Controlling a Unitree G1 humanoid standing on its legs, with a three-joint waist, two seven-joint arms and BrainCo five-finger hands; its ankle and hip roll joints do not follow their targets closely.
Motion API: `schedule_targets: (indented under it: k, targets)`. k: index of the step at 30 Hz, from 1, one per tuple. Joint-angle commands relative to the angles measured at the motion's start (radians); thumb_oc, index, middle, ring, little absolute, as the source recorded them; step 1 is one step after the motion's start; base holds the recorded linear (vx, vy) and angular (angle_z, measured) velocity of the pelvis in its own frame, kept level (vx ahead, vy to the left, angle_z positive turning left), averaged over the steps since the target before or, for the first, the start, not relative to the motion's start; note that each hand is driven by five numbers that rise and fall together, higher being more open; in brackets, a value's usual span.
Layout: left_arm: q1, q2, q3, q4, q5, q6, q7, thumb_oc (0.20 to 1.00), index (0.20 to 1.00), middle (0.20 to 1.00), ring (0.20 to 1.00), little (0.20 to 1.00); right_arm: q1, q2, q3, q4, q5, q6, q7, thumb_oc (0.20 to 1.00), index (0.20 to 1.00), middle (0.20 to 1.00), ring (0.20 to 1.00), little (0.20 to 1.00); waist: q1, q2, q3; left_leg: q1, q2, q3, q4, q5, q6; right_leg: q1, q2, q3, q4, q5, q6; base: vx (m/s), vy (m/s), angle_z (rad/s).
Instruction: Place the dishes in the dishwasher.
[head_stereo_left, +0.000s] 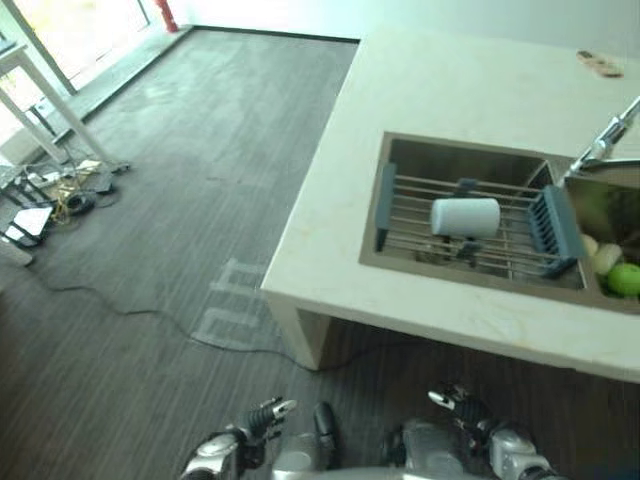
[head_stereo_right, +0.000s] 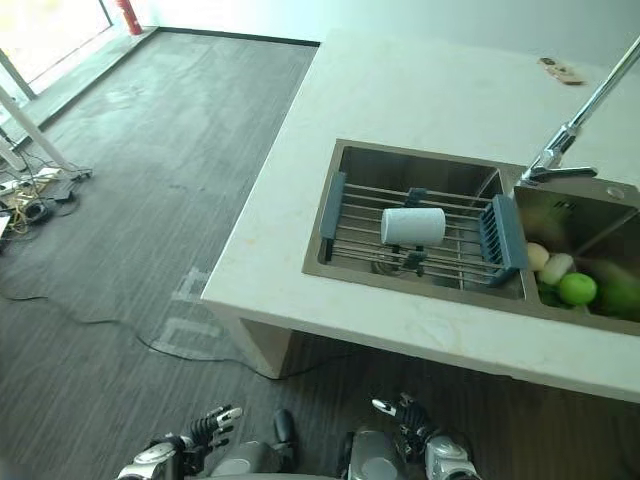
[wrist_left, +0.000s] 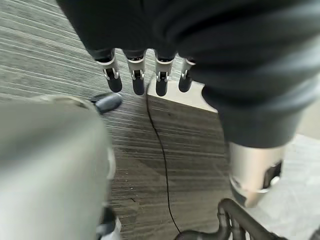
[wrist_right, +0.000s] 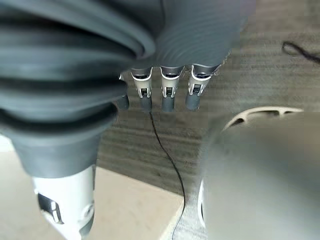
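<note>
White cup (head_stereo_right: 413, 226) lying on its side across the wire rack (head_stereo_right: 350, 222), roughly mid-rack, inside the left basin of the steel sink (head_stereo_right: 430, 166). Probably ceramic or hard plastic: stiff, smooth, likely light, breakable if dropped, prone to rolling on the rods. Best taken around the barrel from above, thumb on one side and fingers on the other; no handle visible. Blue-grey end pieces capping the rack at either side. Beneath the rods, something dark and small, too unclear to name. Right basin holding green and pale round items (head_stereo_right: 577, 288), apparently fruit or vegetables. Chrome tap (head_stereo_right: 575, 125) angled over the divider between basins. Pale counter (head_stereo_right: 420, 90) surrounding the sink, with a small flat object near the far edge. Dishwasher yet to be located. Left hand (head_stereo_left: 262, 417) and right hand (head_stereo_left: 458, 403) hanging low, well apart from the counter, over dark floor. Fingers of both straight and relaxed, fully spread, holding nothing. Task seemingly not begun.
</note>
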Motion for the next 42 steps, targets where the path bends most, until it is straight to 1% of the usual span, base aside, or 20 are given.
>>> schedule_targets:
  k: [1, 2, 3, 5, 7, 8, 9, 11, 13, 15, 19, 24, 28, 30, 31, 32, 34, 36, 39, 42]
  targets:
    - [0.001, -0.005, 0.036, -0.009, -0.067, -0.011, 0.006, 1.0, 1.0, 1.0, 1.0, 1.0, -0.018, -0.026, -0.007, -0.045, -0.023, -0.005, 0.0, 1.0, 1.0, 1.0, 1.0, 1.0, -0.003, 0.025, 0.021, 0.075, 0.022, -0.094, 0.109, -0.193, -0.068, 0.069, -0.05, -0.007, -0.245, 0.181, 0.024, 0.09, -0.441, -0.51]
    - [0.004, -0.005, 0.04, -0.012, -0.076, -0.01, 0.01, 1.0, 1.0, 1.0, 1.0, 1.0, -0.017, -0.024, -0.01, -0.047, -0.031, 0.007, -0.002, 1.0, 1.0, 1.0, 1.0, 1.0, -0.004, 0.022, 0.016, 0.079, 0.036, -0.089, 0.111, -0.195, -0.075, 0.063, -0.059, -0.007, -0.258, 0.189, 0.034, 0.11, -0.538, -0.54]
    - [0.013, -0.005, 0.051, -0.018, -0.09, -0.009, 0.019, 1.0, 1.0, 1.0, 1.0, 1.0, -0.012, -0.022, -0.01, -0.048, -0.035, 0.03, 0.001, 1.0, 1.0, 1.0, 1.0, 1.0, -0.003, 0.019, 0.008, 0.082, 0.07, -0.076, 0.122, -0.189, -0.099, 0.088, -0.048, -0.032, -0.291, 0.146, 0.041, 0.11, -0.6, -0.38]
    - [0.032, -0.011, 0.07, -0.037, -0.152, 0.028, 0.043, 1.0, 1.0, 1.0, 1.0, 1.0, -0.007, -0.022, -0.01, -0.037, 0.001, 0.087, -0.002, 1.0, 1.0, 1.0, 1.0, 1.0, 0.008, 0.007, -0.013, 0.071, 0.111, -0.065, 0.158, -0.186, -0.123, 0.112, -0.025, -0.068, -0.319, 0.119, 0.04, 0.09, -0.662, -0.11]
    - [0.054, -0.029, 0.097, -0.045, -0.209, 0.044, 0.053, 1.0, 1.0, 1.0, 1.0, 1.0, -0.006, -0.04, -0.009, -0.023, -0.043, 0.106, -0.014, 1.0, 1.0, 1.0, 1.0, 1.0, 0.008, -0.006, -0.01, 0.031, 0.132, -0.102, 0.325, -0.228, -0.137, 0.127, 0.014, -0.054, -0.316, 0.079, -0.014, 0.02, -0.565, 0.0]
    - [0.057, -0.039, 0.103, -0.044, -0.198, 0.047, 0.061, 1.0, 1.0, 1.0, 1.0, 1.0, -0.009, -0.048, -0.007, -0.017, -0.022, 0.118, -0.033, 1.0, 1.0, 1.0, 1.0, 1.0, 0.018, -0.004, 0.006, -0.038, 0.135, -0.129, 0.43, -0.204, -0.148, 0.152, 0.034, -0.046, -0.329, 0.067, -0.044, -0.04, -0.269, 0.14]
    - [0.059, -0.046, 0.104, -0.038, -0.198, 0.046, 0.06, 1.0, 1.0, 1.0, 1.0, 1.0, -0.011, -0.052, -0.011, -0.009, 0.001, 0.122, -0.042, 1.0, 1.0, 1.0, 1.0, 1.0, 0.023, 0.002, 0.015, -0.067, 0.133, -0.136, 0.444, -0.184, -0.156, 0.166, 0.044, -0.048, -0.338, 0.061, -0.058, -0.03, -0.168, -0.08]
    - [0.071, -0.062, 0.109, -0.011, -0.227, 0.043, 0.055, 1.0, 1.0, 1.0, 1.0, 1.0, -0.005, -0.065, -0.03, 0.007, 0.031, 0.14, -0.037, 1.0, 1.0, 1.0, 1.0, 1.0, 0.035, 0.031, 0.021, -0.075, 0.106, -0.15, 0.3, -0.124, -0.173, 0.2, 0.065, -0.057, -0.368, 0.057, -0.059, 0.08, 0.028, -0.14]
    - [0.074, -0.063, 0.125, 0.017, -0.228, 0.082, 0.068, 1.0, 1.0, 1.0, 1.0, 1.0, 0.013, -0.064, -0.058, 0.027, 0.087, 0.165, -0.066, 1.0, 1.0, 1.0, 1.0, 1.0, 0.029, 0.046, 0.009, -0.046, 0.12, -0.162, 0.158, -0.054, -0.181, 0.218, 0.079, -0.061, -0.394, 0.052, -0.062, 0.15, 0.14, -0.17]
    - [0.068, -0.066, 0.134, 0.042, -0.241, 0.089, 0.075, 1.0, 1.0, 1.0, 1.0, 1.0, 0.021, -0.061, -0.09, 0.054, 0.147, 0.188, -0.069, 1.0, 1.0, 1.0, 1.0, 1.0, 0.023, 0.052, -0.007, -0.021, 0.119, -0.16, 0.103, -0.045, -0.187, 0.222, 0.081, -0.07, -0.41, 0.052, -0.059, 0.11, 0.144, -0.27]
    - [0.059, -0.07, 0.192, 0.064, -0.353, 0.084, 0.072, 1.0, 1.0, 1.0, 1.0, 1.0, 0.062, -0.05, -0.142, 0.111, 0.06, 0.2, -0.06, 1.0, 1.0, 1.0, 1.0, 1.0, 0.012, 0.052, -0.035, 0.032, 0.11, -0.137, 0.043, -0.049, -0.189, 0.234, 0.068, -0.094, -0.455, 0.075, -0.045, 0.09, 0.114, 0.01]
    - [0.086, -0.033, 0.309, 0.009, -0.544, -0.029, 0.161, 1.0, 1.0, 1.0, 1.0, 1.0, 0.084, -0.07, -0.184, 0.141, 0.07, 0.209, -0.039, 1.0, 1.0, 1.0, 1.0, 1.0, 0.022, 0.049, -0.055, 0.061, 0.087, -0.148, 0.014, -0.07, -0.173, 0.246, 0.07, -0.083, -0.488, 0.088, -0.034, 0.07, 0.052, 0.0]
    - [0.12, 0.097, 0.366, -0.188, -0.399, -0.16, 0.298, 1.0, 1.0, 1.0, 1.0, 1.0, 0.101, -0.121, -0.228, 0.098, 0.144, 0.205, -0.003, 1.0, 1.0, 1.0, 1.0, 1.0, 0.031, 0.073, -0.057, 0.057, 0.078, -0.147, 0.009, -0.077, -0.162, 0.234, 0.066, -0.077, -0.482, 0.079, -0.029, 0.01, 0.079, 0.0]
    - [0.135, 0.209, 0.388, -0.319, 0.007, -0.182, 0.613, 1.0, 1.0, 1.0, 1.0, 1.0, 0.109, -0.127, -0.237, 0.098, 0.14, 0.187, 0.0, 1.0, 1.0, 1.0, 1.0, 1.0, 0.044, 0.086, -0.059, 0.054, 0.071, -0.151, 0.008, -0.081, -0.156, 0.235, 0.062, -0.082, -0.483, 0.077, -0.025, 0.0, 0.045, -0.08]
    - [0.138, 0.245, 0.392, -0.344, 0.063, -0.175, 0.704, 1.0, 1.0, 1.0, 1.0, 1.0, 0.108, -0.128, -0.235, 0.1, 0.146, 0.185, -0.001, 1.0, 1.0, 1.0, 1.0, 1.0, 0.047, 0.089, -0.06, 0.053, 0.069, -0.153, 0.007, -0.082, -0.154, 0.234, 0.062, -0.082, -0.484, 0.076, -0.025, -0.02, 0.035, -0.07]
    - [0.145, 0.346, 0.427, -0.386, 0.076, -0.186, 0.803, 1.0, 1.0, 1.0, 1.0, 1.0, 0.108, -0.132, -0.227, 0.107, 0.159, 0.185, -0.005, 1.0, 1.0, 1.0, 1.0, 1.0, 0.051, 0.096, -0.065, 0.051, 0.066, -0.153, 0.005, -0.083, -0.151, 0.232, 0.064, -0.08, -0.486, 0.072, -0.026, 0.0, 0.0, 0.0]
    - [0.149, 0.52, 0.544, -0.449, 0.188, -0.089, 0.831, 1.0, 1.0, 1.0, 1.0, 1.0, 0.119, -0.132, -0.234, 0.118, 0.158, 0.183, -0.007, 1.0, 1.0, 1.0, 1.0, 1.0, 0.057, 0.102, -0.077, 0.053, 0.066, -0.154, 0.004, -0.084, -0.149, 0.237, 0.07, -0.079, -0.491, 0.073, -0.024, 0.02, -0.037, 0.0]
    - [0.136, 0.705, 0.625, -0.456, 0.219, -0.102, 0.805, 1.0, 1.0, 1.0, 1.0, 1.0, 0.123, -0.132, -0.228, 0.126, 0.179, 0.188, -0.011, 1.0, 1.0, 1.0, 1.0, 1.0, 0.056, 0.105, -0.085, 0.059, 0.066, -0.151, 0.002, -0.087, -0.147, 0.246, 0.078, -0.078, -0.499, 0.075, -0.024, 0.06, -0.109, 0.03]
    - [0.054, 0.969, 0.702, -0.532, 0.213, -0.128, 0.652, 1.0, 1.0, 1.0, 1.0, 1.0, 0.126, -0.139, -0.214, 0.117, 0.196, 0.217, -0.006, 1.0, 1.0, 1.0, 1.0, 1.0, 0.045, 0.111, -0.101, 0.073, 0.069, -0.137, 0.004, -0.094, -0.15, 0.26, 0.086, -0.073, -0.508, 0.079, -0.02, 0.07, -0.093, 0.12]
    - [-0.055, 1.062, 0.656, -0.626, 0.204, -0.115, 0.561, 1.0, 1.0, 1.0, 1.0, 1.0, 0.118, -0.135, -0.202, 0.114, 0.195, 0.233, -0.001, 1.0, 1.0, 1.0, 1.0, 1.0, 0.034, 0.113, -0.108, 0.082, 0.068, -0.129, 0.003, -0.098, -0.152, 0.267, 0.088, -0.068, -0.516, 0.084, -0.015, 0.07, -0.078, -0.01]
